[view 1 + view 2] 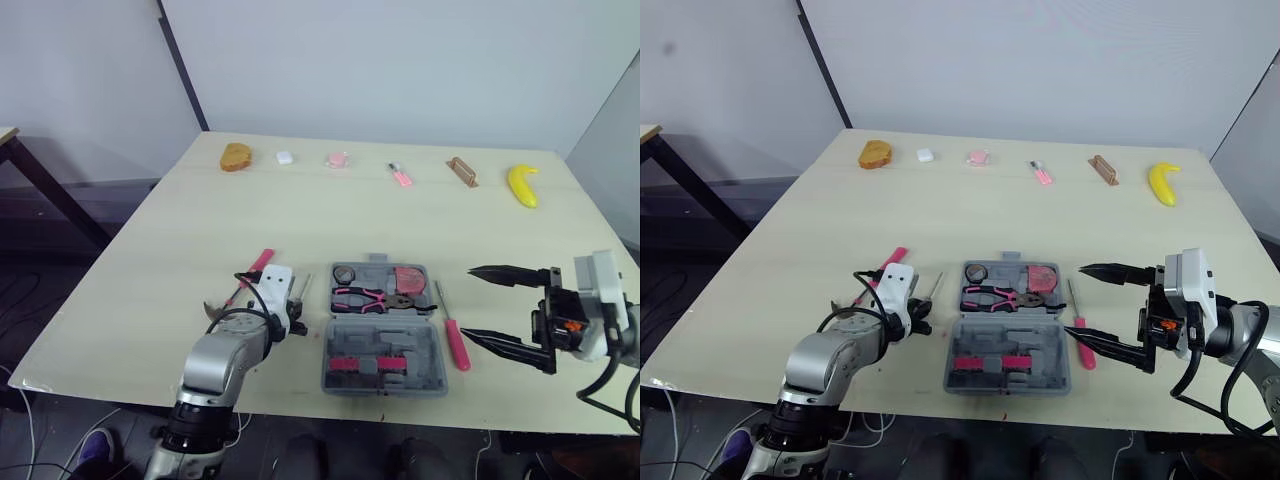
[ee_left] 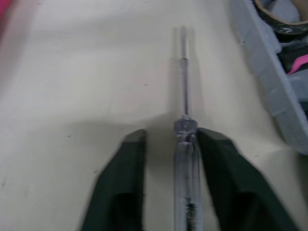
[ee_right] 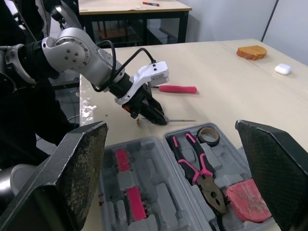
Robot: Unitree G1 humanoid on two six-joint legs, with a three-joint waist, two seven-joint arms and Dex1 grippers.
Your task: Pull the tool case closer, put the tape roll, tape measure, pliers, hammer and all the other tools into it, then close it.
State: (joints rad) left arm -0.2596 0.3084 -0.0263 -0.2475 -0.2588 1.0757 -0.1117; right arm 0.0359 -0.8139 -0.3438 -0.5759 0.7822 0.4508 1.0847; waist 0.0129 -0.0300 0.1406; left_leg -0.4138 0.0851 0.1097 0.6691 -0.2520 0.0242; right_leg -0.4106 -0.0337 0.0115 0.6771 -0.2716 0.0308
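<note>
Two pincers work the near side of the desk (image 1: 150,260), so let's sweep from the left. First up is a pink-handled tool (image 1: 262,260), lying flat on the wood with its other end tucked behind the left arm. Right beside it, the left pincer (image 2: 171,137) sits low over the desk. Its black fingers (image 2: 120,173) are parted a little and set either side of a clear-handled screwdriver (image 2: 184,82). One finger is right against the handle and the other shows a sliver of gap, so nothing is clamped. The screwdriver lies flat, its shaft running out past the fingertips, just left of the tool case (image 1: 425,350).

The case sits mid-desk near the front edge, open flat in two grey halves. In the far half, the tape roll (image 1: 343,274) is at the left corner. The pink-and-black pliers (image 1: 372,297) lie across the middle, and the pink tape measure (image 1: 408,277) is at the right corner. The near half carries pink inserts (image 1: 365,362).

Just right of the case, a pink-handled screwdriver (image 1: 456,343) lies on the desk alongside the case wall. Then comes the right pincer (image 1: 468,302), spread wide and holding nothing, its tips pointing toward the case.

Along the far edge, left to right, sit a slice of bread (image 1: 236,157), a small white case (image 1: 284,157), a pink item (image 1: 337,159), a small pink tool (image 1: 401,176), a brown block (image 1: 462,172) and a banana (image 1: 522,185).
</note>
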